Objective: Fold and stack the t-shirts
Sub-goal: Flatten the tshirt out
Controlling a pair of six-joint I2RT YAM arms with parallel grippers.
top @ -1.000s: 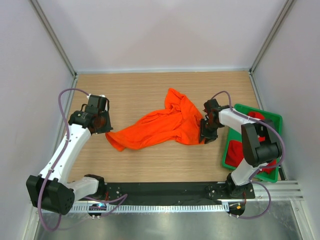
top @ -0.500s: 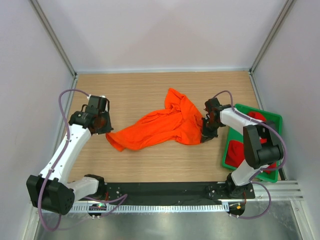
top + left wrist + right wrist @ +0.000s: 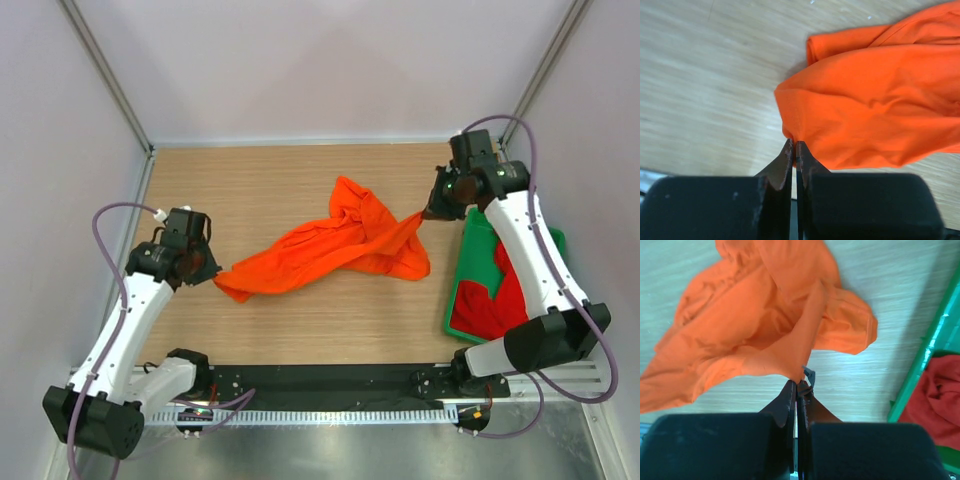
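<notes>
1. Counter (image 3: pixel 300 170): pale wood top. Both arms are out over it, one toward each side edge.
2. Orange t-shirt (image 3: pixel 330 250): the biggest thing here, crumpled and strung across the middle of the counter from left to right. Sleeves and body are bunched together, and no fold shows yet.
3. Green tray (image 3: pixel 468 270): sits at the right edge toward the near right corner, its left wall just beside the shirt's right end.
4. Red t-shirt (image 3: pixel 497 300): heaped inside the tray, partly hidden behind the right arm, with nothing gripping it.
5. Right pincer (image 3: pixel 428 212): clamped on a pinch of orange cloth and raised near the right edge. A taut ridge of fabric runs up to it.
6. Left pincer (image 3: pixel 213 275): raised near the left edge, jaws together on the shirt's left hem.
7. Step, as we judge it: spreading the orange shirt flat, well before any folding or stacking.
8. Next move calls for drawing the two grips apart and laying the cloth down smooth.
9. In the way: the tray wall could snag the trailing right end, and so small a pinch may slip.
</notes>
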